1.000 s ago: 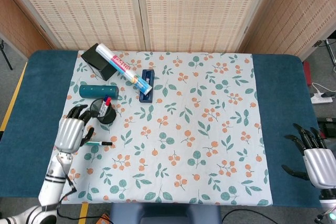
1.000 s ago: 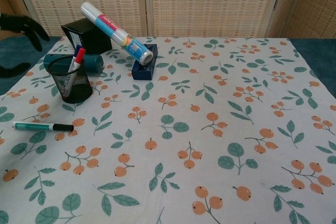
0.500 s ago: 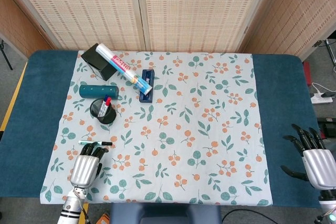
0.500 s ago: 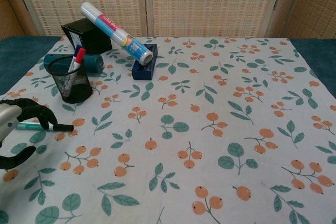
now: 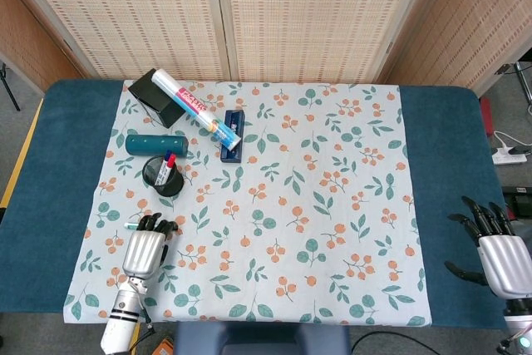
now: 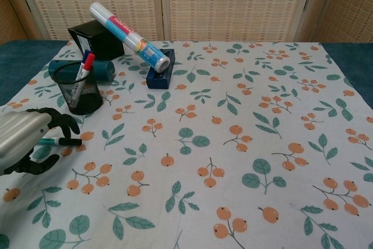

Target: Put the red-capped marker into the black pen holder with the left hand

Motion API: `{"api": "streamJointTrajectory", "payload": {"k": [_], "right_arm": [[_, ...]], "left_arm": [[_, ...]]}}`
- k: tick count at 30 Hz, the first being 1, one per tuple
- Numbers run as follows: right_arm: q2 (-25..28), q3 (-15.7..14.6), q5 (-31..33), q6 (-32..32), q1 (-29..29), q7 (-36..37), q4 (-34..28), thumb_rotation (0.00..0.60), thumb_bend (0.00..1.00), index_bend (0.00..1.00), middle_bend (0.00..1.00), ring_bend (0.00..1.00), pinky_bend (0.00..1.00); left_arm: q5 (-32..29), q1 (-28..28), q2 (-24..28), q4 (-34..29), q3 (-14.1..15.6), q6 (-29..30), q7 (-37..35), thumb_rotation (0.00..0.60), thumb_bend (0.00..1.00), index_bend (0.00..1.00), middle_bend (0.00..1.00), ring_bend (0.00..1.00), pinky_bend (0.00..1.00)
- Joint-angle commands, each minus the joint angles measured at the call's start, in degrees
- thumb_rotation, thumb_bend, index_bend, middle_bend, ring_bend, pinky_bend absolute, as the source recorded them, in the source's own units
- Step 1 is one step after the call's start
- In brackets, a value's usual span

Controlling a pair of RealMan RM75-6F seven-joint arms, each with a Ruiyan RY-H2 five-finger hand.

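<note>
In the black mesh pen holder [image 6: 81,90] I see the red-capped marker [image 6: 85,66]; my left hand [image 6: 26,138] hovers spread over the green marker [image 6: 61,141], holding nothing I can see.

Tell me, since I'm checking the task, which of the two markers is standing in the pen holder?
The red-capped marker stands tilted in the black mesh pen holder. The green marker lies flat on the cloth under the left hand.

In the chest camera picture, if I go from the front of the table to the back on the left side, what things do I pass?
Left hand over the green marker → black pen holder with the red-capped marker in it → teal tube → black box.
</note>
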Motion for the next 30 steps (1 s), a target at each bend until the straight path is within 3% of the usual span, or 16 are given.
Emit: {"api": "streamJointTrajectory", "payload": {"k": [1, 11, 21, 26, 30], "right_arm": [[-0.1, 0.1, 0.3, -0.2, 0.1, -0.3, 0.0, 0.6, 0.0, 0.26, 0.04, 0.11, 0.05], [-0.5, 0.2, 1.0, -1.0, 0.4, -1.4, -0.1, 0.6, 0.0, 0.26, 0.04, 0.11, 0.05], [-0.2, 0.1, 0.6, -0.5, 0.3, -0.5, 0.0, 0.6, 0.0, 0.3, 0.04, 0.11, 0.05], [-0.1, 0.0, 0.2, -0.3, 0.2, -0.2, 0.0, 0.6, 0.0, 0.31, 0.04, 0.11, 0.05], [0.0, 0.0, 0.3, -0.2, 0.1, 0.0, 0.0, 0.6, 0.0, 0.32, 0.04, 0.11, 0.05]], "left_arm": [[-1.8, -2.0, -1.8, 5.0, -2.1, -3.3, -2.5, 0.6, 0.35, 0.35, 0.36, 0.17, 0.2], [-3.4, -4.3, -3.3, 11.7, -4.3, -6.2, -5.2, 0.6, 0.35, 0.37, 0.38, 0.18, 0.2], [-2.9, -3.7, -4.0, 12.9, -4.4, -3.1, -4.0, 0.6, 0.35, 0.57, 0.64, 0.28, 0.22], [-3.4, -3.3, -4.3, 13.4, -4.5, -2.5, -3.9, 0.6, 0.35, 0.58, 0.66, 0.29, 0.22], [-1.3, -2.4, -2.4, 10.4, -4.5, 1.9, -3.1, 0.6, 0.35, 0.58, 0.67, 0.29, 0.23]]}}
